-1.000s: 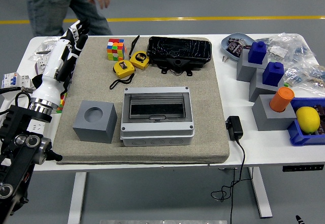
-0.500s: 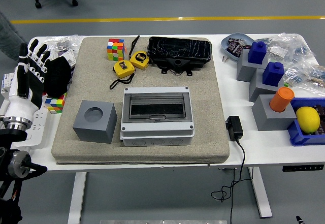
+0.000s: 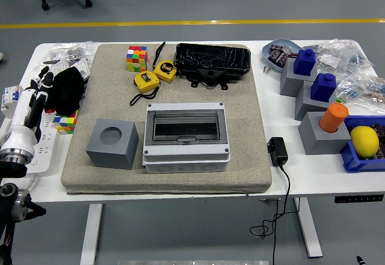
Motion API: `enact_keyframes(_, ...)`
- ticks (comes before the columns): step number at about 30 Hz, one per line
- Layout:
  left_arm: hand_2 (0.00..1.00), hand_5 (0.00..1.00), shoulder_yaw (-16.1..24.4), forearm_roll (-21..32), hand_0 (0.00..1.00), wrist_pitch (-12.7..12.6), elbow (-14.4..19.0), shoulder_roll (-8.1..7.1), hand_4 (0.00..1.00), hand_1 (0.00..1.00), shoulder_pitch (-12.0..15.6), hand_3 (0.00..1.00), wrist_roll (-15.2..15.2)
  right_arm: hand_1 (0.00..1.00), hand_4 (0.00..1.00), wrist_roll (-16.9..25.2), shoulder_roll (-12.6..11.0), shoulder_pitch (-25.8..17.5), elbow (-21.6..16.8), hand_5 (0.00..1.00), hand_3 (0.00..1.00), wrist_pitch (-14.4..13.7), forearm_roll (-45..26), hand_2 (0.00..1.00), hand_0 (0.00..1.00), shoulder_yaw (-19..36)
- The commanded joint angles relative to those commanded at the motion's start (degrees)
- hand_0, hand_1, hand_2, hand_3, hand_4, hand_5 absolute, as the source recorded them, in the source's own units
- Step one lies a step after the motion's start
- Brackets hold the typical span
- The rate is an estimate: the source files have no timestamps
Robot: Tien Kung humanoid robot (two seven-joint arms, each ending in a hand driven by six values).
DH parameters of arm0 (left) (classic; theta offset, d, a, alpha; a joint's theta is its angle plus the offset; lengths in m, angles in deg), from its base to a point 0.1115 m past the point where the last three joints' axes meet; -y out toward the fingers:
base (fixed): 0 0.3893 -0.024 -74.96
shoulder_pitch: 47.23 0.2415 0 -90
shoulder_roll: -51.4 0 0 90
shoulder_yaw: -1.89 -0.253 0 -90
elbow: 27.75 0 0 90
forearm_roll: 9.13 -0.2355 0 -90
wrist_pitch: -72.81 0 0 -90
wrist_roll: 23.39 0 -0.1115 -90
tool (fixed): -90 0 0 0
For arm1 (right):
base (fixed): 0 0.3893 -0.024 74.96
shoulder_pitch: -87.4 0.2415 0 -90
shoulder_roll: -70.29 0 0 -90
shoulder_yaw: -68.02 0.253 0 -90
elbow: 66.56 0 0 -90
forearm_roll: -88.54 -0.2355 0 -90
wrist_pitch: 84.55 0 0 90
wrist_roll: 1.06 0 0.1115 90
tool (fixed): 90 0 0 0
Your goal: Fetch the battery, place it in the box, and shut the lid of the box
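Battery point(image 3: 212, 63): black, flat, wrapped in glossy film, lying at far edge of grey mat point(image 3: 252, 157), just beyond box point(image 3: 186, 136), untouched. Box: grey, at mat centre, dark clear lid down. Grey block point(image 3: 112, 143) with round recess just left of box. Two yellow tape measures point(image 3: 154, 76) and colour cube point(image 3: 137, 57) left of battery. Left hand point(image 3: 33, 100): at left edge of white surface point(image 3: 289, 178), beside black cloth point(image 3: 65, 88), fingers extended, close together, holding nothing. Right hand out of view.
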Motion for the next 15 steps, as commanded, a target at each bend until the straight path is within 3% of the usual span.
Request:
enact_keyframes(2,0.998,0.998,-0.85,3.36,0.998,0.64,-0.06,-0.07,0.998,0.998,-0.08,0.998,-0.55,0.946,0.998,-1.06,0.18,-0.15,0.0,0.998,0.879,-0.26,0.45,0.902,0.998,1.1)
enact_keyframes(3,0.972,0.998,-1.38,4.29,0.871,0.72,-0.05,-0.19,0.998,0.914,-0.12,0.998,-0.71,0.998,0.998,-1.35,0.31,-0.3,0.0,0.998,0.98,-0.61,0.42,0.969,0.998,1.82)
enact_keyframes(7,0.972,0.998,-2.65,5.42,0.871,0.51,-0.12,-0.26,0.998,0.914,-0.19,0.998,-0.81,0.998,0.998,-0.77,0.62,-0.88,0.0,0.998,0.98,-1.38,-1.5,0.969,0.998,3.59)
enact_keyframes(14,0.935,0.998,-4.46,5.97,0.846,-0.81,-0.16,-0.16,0.998,0.875,0.19,0.998,-1.55,0.998,0.998,6.69,0.85,-1.87,0.0,0.998,0.98,-2.38,-14.8,0.955,0.998,5.55)
enact_keyframes(15,0.888,0.998,-4.67,5.96,0.823,-1.0,-0.15,-0.21,0.998,0.846,0.24,0.949,-1.6,0.893,0.998,7.36,0.78,-1.91,0.0,0.998,0.926,-2.53,-16.89,0.882,0.948,5.15)
